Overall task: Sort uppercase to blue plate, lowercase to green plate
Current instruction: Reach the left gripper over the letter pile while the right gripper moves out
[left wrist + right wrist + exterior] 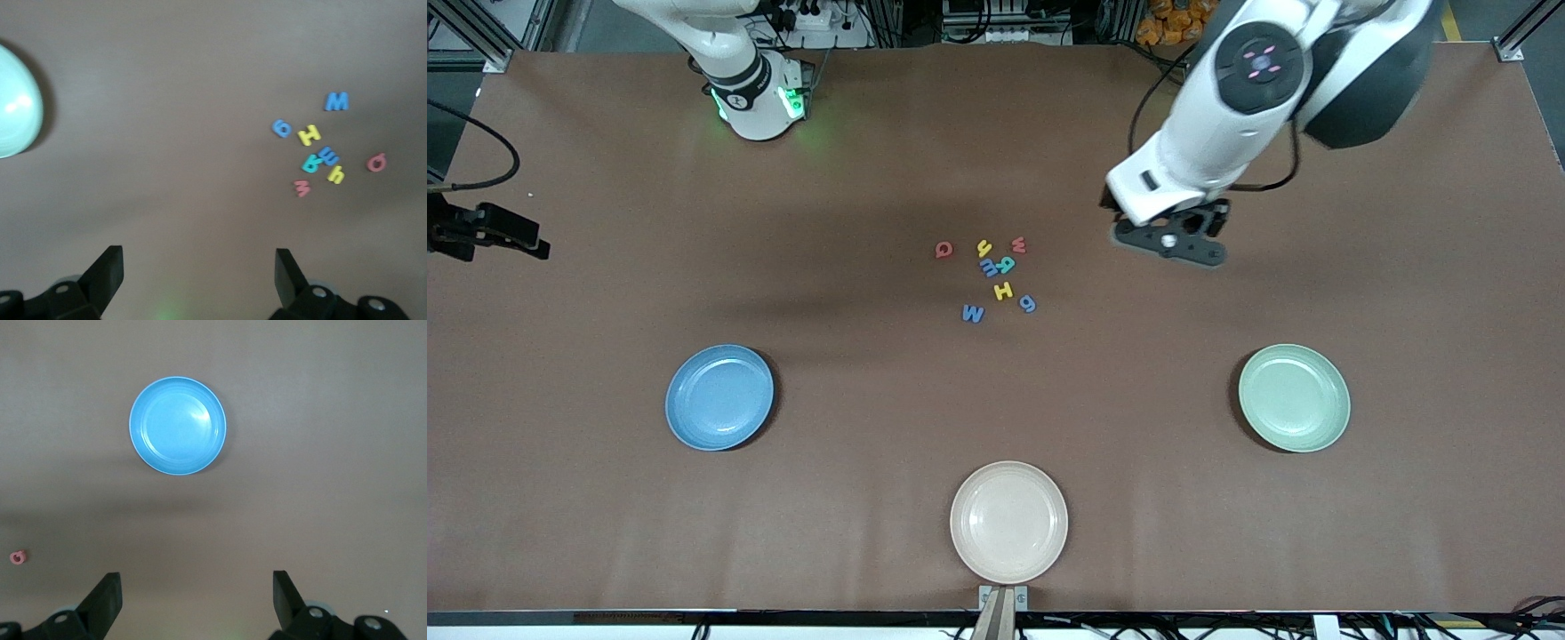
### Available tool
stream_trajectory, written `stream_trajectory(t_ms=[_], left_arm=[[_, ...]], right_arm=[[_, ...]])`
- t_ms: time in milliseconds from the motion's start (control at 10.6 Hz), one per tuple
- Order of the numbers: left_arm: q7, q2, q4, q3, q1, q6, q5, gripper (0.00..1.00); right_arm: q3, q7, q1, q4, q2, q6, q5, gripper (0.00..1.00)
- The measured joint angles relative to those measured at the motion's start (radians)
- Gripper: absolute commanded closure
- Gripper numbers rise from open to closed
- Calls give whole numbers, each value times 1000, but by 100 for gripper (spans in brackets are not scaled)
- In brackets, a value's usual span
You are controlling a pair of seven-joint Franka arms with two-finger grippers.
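Eight foam letters lie clustered mid-table. The uppercase are red Q (943, 250), teal R (1006, 263), yellow H (1003, 291) and blue M (973, 313). The lowercase are yellow y (984, 248), red w (1018, 244), blue m (989, 268) and blue g (1027, 304). Nearer the camera, the blue plate (719, 396) sits toward the right arm's end and the green plate (1294, 397) toward the left arm's end. My left gripper (1169, 242) (199, 267) hangs open and empty over bare table beside the letters. My right gripper (197, 590) is open and empty, with the blue plate (177, 425) in its view.
A cream plate (1008, 522) lies near the table's front edge, midway between the two coloured plates. The right arm's base (756, 98) stands at the back. My black right gripper juts in at the right arm's end of the table.
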Motion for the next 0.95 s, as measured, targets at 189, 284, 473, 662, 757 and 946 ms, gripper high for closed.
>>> stream_trajectory(t_ms=[189, 284, 473, 662, 757, 946], left_arm=[[-153, 63, -3, -75, -38, 84, 0, 0], [-226, 88, -7, -94, -72, 121, 0, 0], [-388, 129, -21, -100, -144, 178, 0, 0], [-560, 174, -33, -100, -186, 228, 0, 0], [-661, 204, -36, -100, -202, 253, 7, 0], [-851, 268, -37, -100, -232, 312, 64, 0]], right_arm=[[-1, 0, -8, -1, 22, 5, 0, 0], [-1, 0, -9, -1, 33, 7, 0, 0], [-1, -2, -12, -1, 60, 20, 0, 0], [-1, -10, -13, -3, 94, 49, 0, 0], [1, -11, -13, -5, 118, 73, 0, 0], [2, -32, -13, -9, 177, 121, 0, 0]])
